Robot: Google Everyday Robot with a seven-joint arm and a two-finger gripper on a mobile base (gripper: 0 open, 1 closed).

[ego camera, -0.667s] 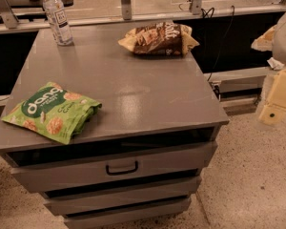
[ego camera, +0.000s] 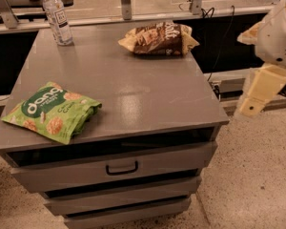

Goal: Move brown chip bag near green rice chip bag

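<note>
The brown chip bag lies crinkled at the far right of the grey cabinet top, near the back edge. The green rice chip bag lies flat at the front left corner, its "dang" lettering facing up. My gripper hangs in the air off the right side of the cabinet, well above the height of its top. It is well to the right of and nearer than the brown bag, touches nothing and holds nothing that shows.
A clear water bottle stands at the far left corner of the top. The cabinet has drawers with a handle at the front. Cables hang behind the right side, above a speckled floor.
My gripper has moved a little to the left, toward the cabinet's right edge. Both bags and the bottle lie as before.
</note>
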